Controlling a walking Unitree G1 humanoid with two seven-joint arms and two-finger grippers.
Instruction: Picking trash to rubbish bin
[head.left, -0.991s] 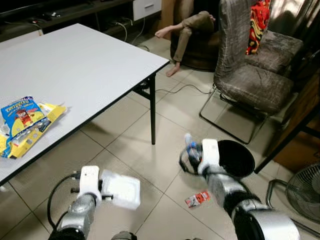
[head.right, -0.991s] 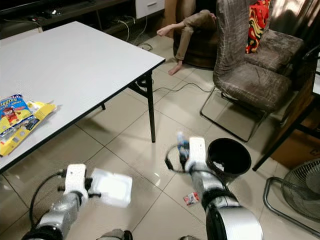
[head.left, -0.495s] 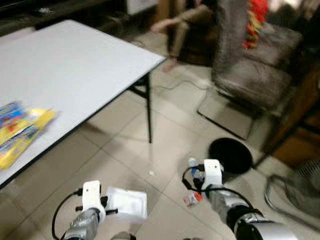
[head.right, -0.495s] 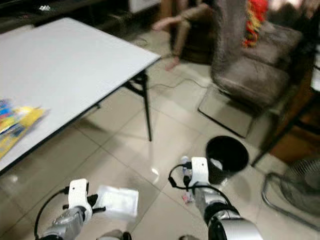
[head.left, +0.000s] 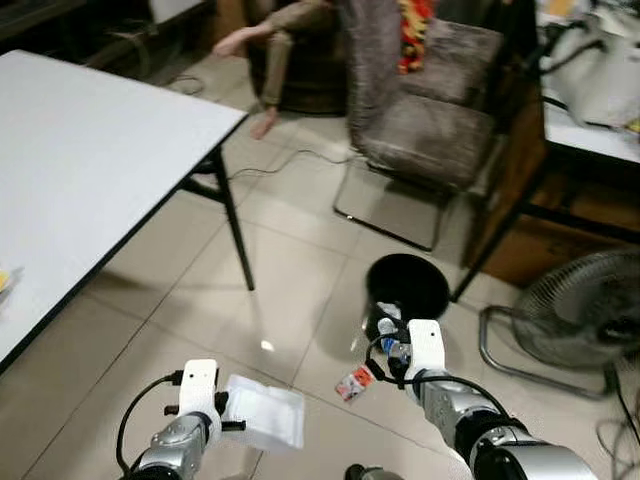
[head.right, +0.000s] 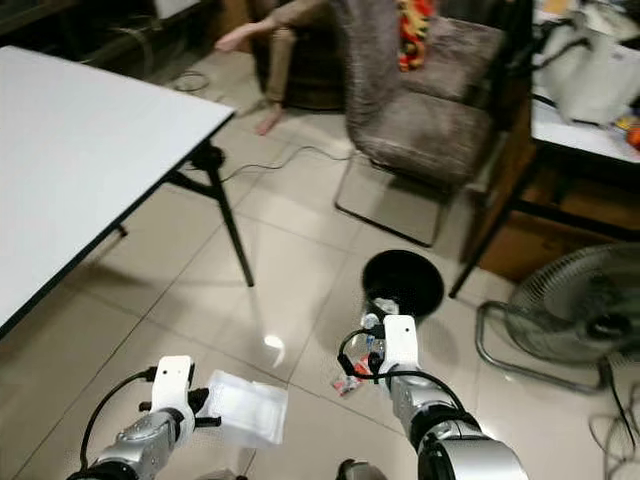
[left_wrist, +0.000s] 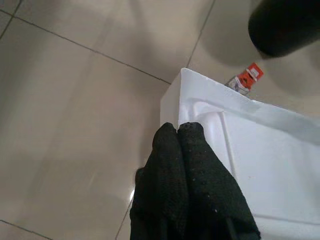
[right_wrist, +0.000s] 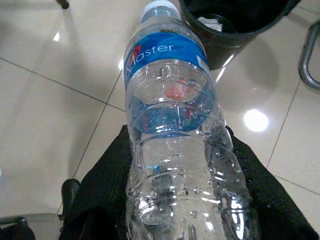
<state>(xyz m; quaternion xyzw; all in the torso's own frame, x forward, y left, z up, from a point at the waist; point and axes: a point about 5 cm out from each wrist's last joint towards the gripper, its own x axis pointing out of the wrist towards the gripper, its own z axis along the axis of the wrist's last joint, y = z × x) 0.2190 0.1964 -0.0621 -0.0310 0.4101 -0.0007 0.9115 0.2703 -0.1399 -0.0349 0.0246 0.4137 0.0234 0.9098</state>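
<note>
My right gripper (head.left: 392, 352) is shut on a clear plastic water bottle (right_wrist: 175, 125) with a blue label and white cap, held just short of the black rubbish bin (head.left: 405, 290). White paper lies inside the bin (right_wrist: 240, 20). My left gripper (head.left: 235, 425) is shut on the edge of a white foam tray (head.left: 265, 417), its fingertips (left_wrist: 177, 145) pinched on the rim (left_wrist: 260, 150). A small red wrapper (head.left: 352, 383) lies on the floor tiles between both grippers.
A white table (head.left: 80, 170) with black legs stands at the left. A brown chair (head.left: 425, 120) is beyond the bin, a floor fan (head.left: 575, 315) at the right, and a dark desk leg (head.left: 495, 215) beside the bin. A person's legs (head.left: 265, 40) rest far back.
The camera has turned right and moved toward the bin, so the table slid left and the snack bags almost out of view. Both grippers keep their loads; the bottle is nearer the bin.
</note>
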